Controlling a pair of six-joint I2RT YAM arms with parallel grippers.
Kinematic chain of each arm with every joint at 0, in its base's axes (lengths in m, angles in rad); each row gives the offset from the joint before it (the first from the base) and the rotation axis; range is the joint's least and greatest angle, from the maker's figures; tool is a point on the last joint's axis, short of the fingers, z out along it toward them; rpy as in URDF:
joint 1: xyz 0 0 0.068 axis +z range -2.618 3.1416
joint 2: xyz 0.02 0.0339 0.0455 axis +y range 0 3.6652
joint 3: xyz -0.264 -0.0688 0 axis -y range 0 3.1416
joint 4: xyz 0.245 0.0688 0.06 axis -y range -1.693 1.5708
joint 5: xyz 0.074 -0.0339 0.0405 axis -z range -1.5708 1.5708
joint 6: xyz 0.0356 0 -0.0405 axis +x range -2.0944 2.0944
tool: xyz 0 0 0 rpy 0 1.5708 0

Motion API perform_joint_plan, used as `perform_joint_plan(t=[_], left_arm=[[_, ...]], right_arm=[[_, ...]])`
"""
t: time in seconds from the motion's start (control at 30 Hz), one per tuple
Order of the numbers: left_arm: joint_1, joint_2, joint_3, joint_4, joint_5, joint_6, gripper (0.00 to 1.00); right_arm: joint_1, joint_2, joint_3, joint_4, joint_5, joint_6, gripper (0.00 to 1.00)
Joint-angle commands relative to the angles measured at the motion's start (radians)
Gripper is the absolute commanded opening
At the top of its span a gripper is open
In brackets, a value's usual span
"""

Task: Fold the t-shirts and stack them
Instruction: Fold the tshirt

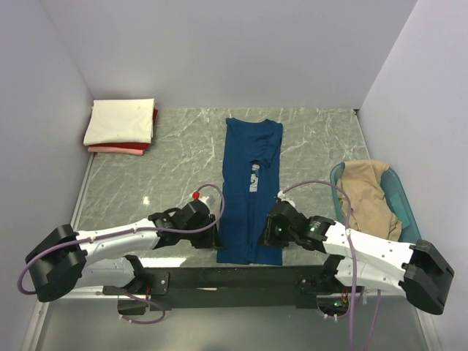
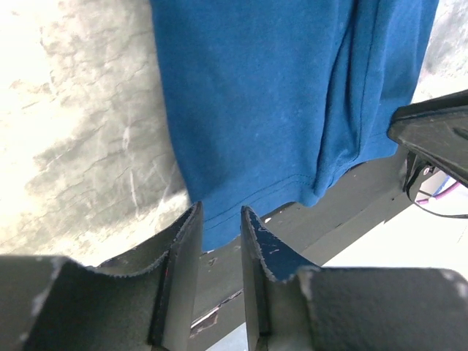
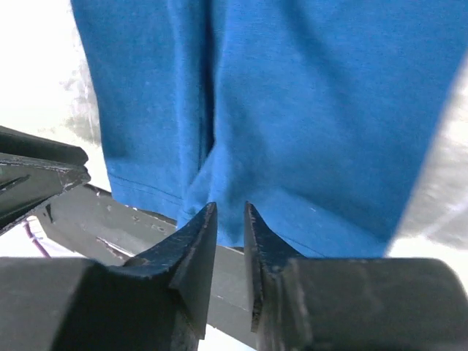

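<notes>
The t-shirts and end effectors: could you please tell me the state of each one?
dark blue t-shirt, folded lengthwise, lying flat
cream t-shirt, folded, topping the stack
red t-shirt, folded, under the cream one
tan t-shirt, crumpled in the teal tub
left end effector, slightly open, empty
right end effector, slightly open, empty

Nothing legible: the pale print (image 1: 254, 177) on the dark blue t-shirt (image 1: 241, 216) is too small to read.
</notes>
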Motion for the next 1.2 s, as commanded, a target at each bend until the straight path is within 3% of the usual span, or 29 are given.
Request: perform_joint_plan(t=[0.0, 0.3, 0.67, 0.8, 0.97, 1.17], left_arm=[[0.006, -0.033, -0.022, 0.006, -0.005, -0.013, 0.34], [0.008, -0.019, -0.052, 0.044, 0.041, -0.004, 0.42], [0.006, 0.022, -0.065, 0.086, 0.097, 0.016, 0.43], [0.006, 0.036, -0.074, 0.102, 0.112, 0.019, 0.43], [0.006, 0.054, -0.075, 0.104, 0.114, 0.021, 0.39], [0.008, 0.044, -0.091, 0.096, 0.098, 0.013, 0.35]], right_arm=[[-0.004, 0.044, 0.034, 0.108, -0.043, -0.017, 0.28], [-0.001, 0.141, -0.018, 0.176, -0.1, -0.016, 0.25], [0.005, 0.183, -0.05, 0.17, -0.137, -0.017, 0.28], [0.004, 0.103, -0.023, 0.066, -0.088, -0.017, 0.3], [-0.004, -0.061, 0.023, -0.12, 0.009, 0.004, 0.42], [-0.048, -0.199, -0.047, -0.223, 0.024, 0.041, 0.43]])
